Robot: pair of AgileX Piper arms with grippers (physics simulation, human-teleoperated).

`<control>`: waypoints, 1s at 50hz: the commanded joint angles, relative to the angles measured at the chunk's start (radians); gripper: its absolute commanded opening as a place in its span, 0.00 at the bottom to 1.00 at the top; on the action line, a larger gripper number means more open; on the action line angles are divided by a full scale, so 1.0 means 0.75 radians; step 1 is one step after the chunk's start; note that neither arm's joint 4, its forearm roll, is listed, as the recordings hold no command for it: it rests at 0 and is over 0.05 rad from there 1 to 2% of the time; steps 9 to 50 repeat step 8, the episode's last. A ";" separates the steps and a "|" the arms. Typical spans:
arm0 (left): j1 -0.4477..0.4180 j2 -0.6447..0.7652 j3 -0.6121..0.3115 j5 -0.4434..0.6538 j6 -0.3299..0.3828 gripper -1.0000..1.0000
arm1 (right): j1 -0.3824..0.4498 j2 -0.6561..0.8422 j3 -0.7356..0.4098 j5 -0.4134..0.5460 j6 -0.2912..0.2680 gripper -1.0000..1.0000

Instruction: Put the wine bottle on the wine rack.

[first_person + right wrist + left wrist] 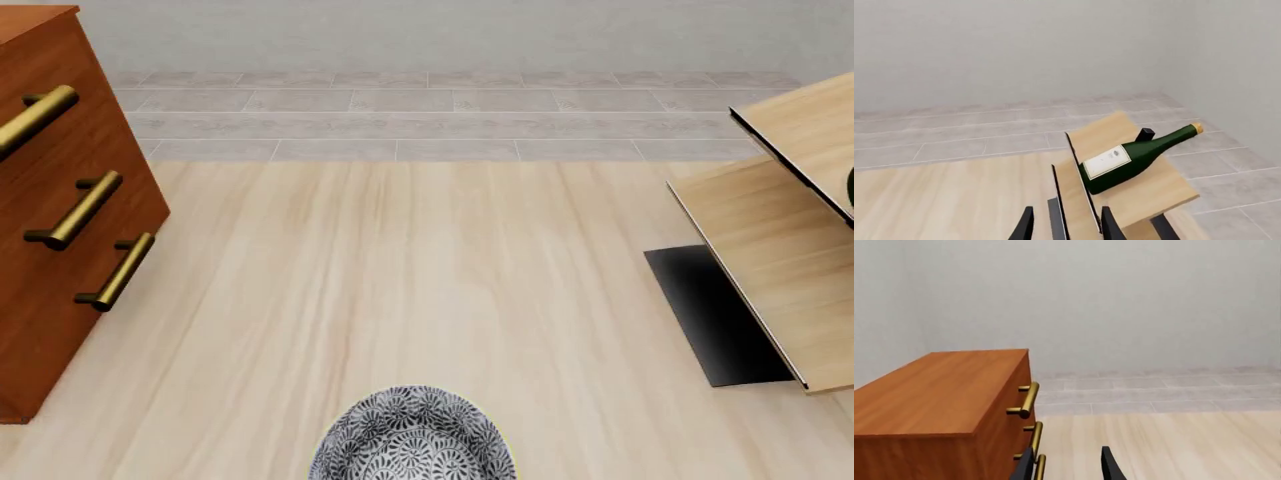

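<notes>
The pale wood table (400, 300) carries a reddish-brown cabinet (54, 220), patterned bowl (414, 440) and wine rack (787, 250).

green wine bottle (1134, 157) lies tilted on the pale-wood wine rack (1147, 192), cork end raised.

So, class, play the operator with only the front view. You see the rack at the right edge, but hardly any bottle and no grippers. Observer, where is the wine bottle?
Observer: In the right wrist view, the wine bottle lies on its side on the wine rack, on a slanted panel, label up.
Operator: Is the right gripper holding it?
Observer: No. The right gripper is open and empty, clear of the bottle.
Operator: And the left arm?
Observer: The left gripper is open too, holding nothing, well back from the cabinet.
</notes>
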 commanded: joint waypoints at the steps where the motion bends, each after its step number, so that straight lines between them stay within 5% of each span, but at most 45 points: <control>1: 0.006 0.001 -0.056 0.033 -0.009 1.00 | 0.095 -0.024 -0.033 0.042 -0.037 1.00; 50: 0.008 0.002 -0.076 0.050 0.000 1.00 | 0.111 0.000 -0.065 0.051 -0.055 1.00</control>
